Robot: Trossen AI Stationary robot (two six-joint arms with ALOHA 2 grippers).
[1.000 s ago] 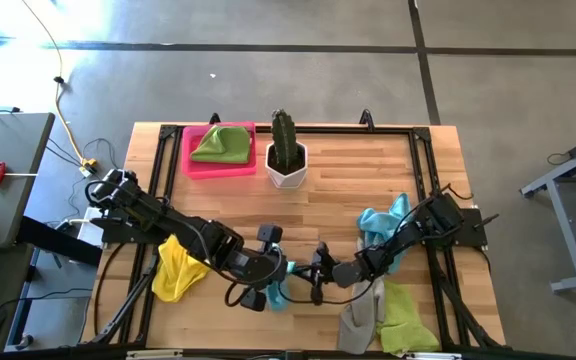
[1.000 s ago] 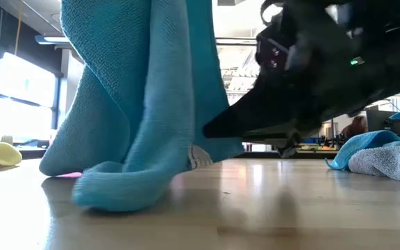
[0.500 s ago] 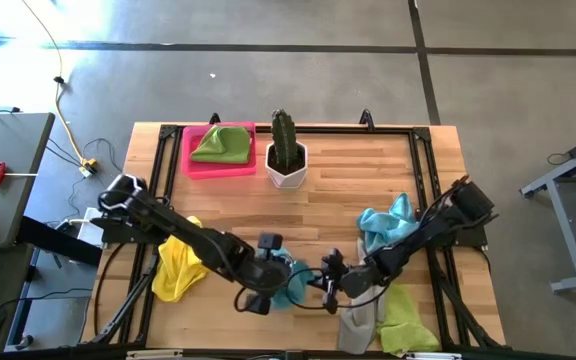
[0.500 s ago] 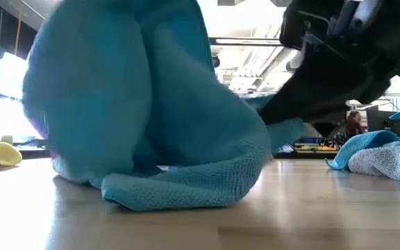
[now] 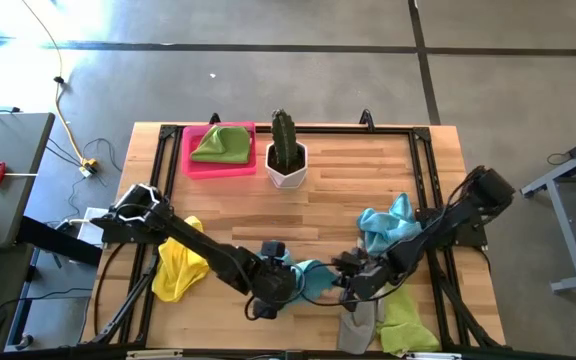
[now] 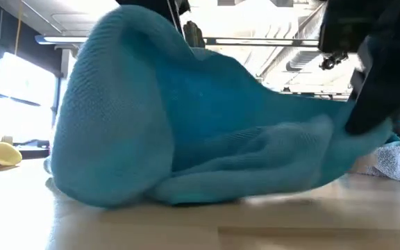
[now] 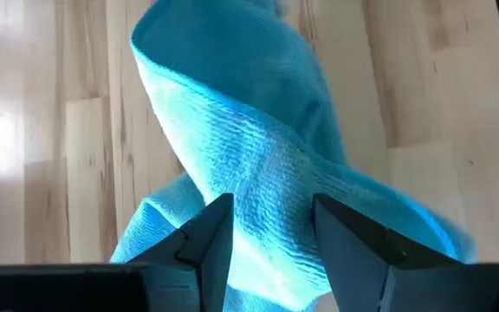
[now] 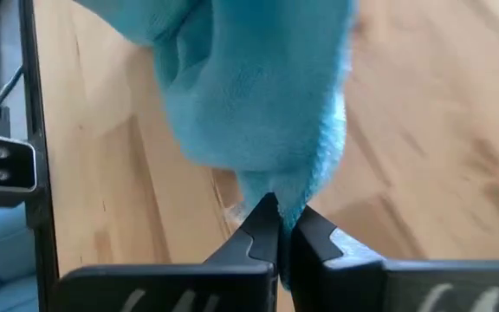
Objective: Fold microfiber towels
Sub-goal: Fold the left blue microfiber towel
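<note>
A light blue microfiber towel (image 5: 311, 279) is lying bunched near the front edge of the wooden table (image 5: 348, 185), roughly midway between the two arms, with its long axis running side to side from one claw toward the other. The right gripper (image 5: 353, 283) is pinching one end of this towel, its fingers (image 8: 262, 227) pressed fully together on a fold of the cloth, as the right wrist view is showing. The left gripper (image 5: 271, 287) is sitting at the towel's other end with its fingers (image 7: 206, 234) parted; blue cloth is lying in the gap between them, and they are not clamping it. Both claws are touching or just beside the towel, so neither arm is clearly nearer; the cloth is stretching from the left claw toward the right claw. Judging from this, the coming move depends on the right arm drawing its end across. In the low view the towel is filling most of the frame, hiding much of the table behind. Farther out, a yellow towel (image 5: 176, 268) is lying on the left, a second blue towel (image 5: 386, 224), a grey towel (image 5: 360, 320) and a lime green towel (image 5: 408, 318) are piled on the right, and another green towel (image 5: 223, 142) is resting in a pink tray (image 5: 192, 165) beside a potted cactus (image 5: 286, 150).
</note>
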